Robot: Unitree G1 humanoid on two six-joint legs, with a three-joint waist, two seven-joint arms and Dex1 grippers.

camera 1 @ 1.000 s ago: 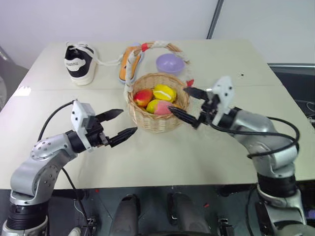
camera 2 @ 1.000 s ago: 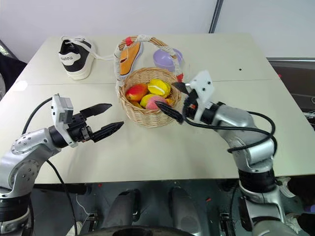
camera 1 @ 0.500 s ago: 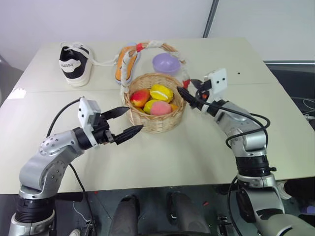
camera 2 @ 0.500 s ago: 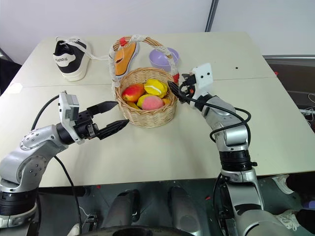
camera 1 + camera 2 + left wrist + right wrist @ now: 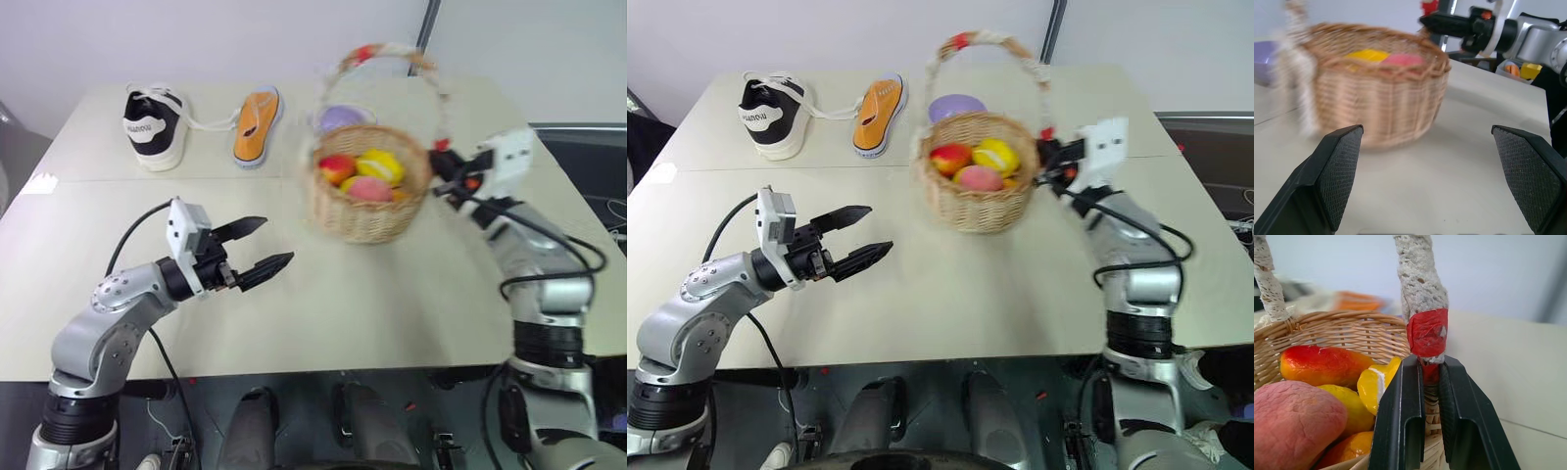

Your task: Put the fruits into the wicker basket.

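Note:
The wicker basket (image 5: 370, 213) hangs blurred just above the table right of centre, its cloth-wrapped handle (image 5: 1426, 330) arching overhead. Inside lie the fruits: a red-orange mango (image 5: 337, 166), a yellow lemon (image 5: 380, 164) and a pink peach (image 5: 370, 188), with more yellow pieces (image 5: 1376, 382) beside them. My right gripper (image 5: 1431, 367) is shut on the foot of the handle at its red band, on the basket's right side (image 5: 438, 181). My left gripper (image 5: 278, 240) hangs open over the table, left of the basket and apart from it, nothing between its fingers (image 5: 1344, 147).
A black-and-white sneaker (image 5: 152, 127) and an orange insole (image 5: 257, 125) lie at the back left. A lilac bowl (image 5: 338, 117) sits just behind the basket. Bare tabletop (image 5: 372, 304) stretches between the arms toward the front edge.
My right gripper went from open beside the basket to shut on the handle's foot, and basket and gripper have swung together to the right. The left gripper has stayed open in place.

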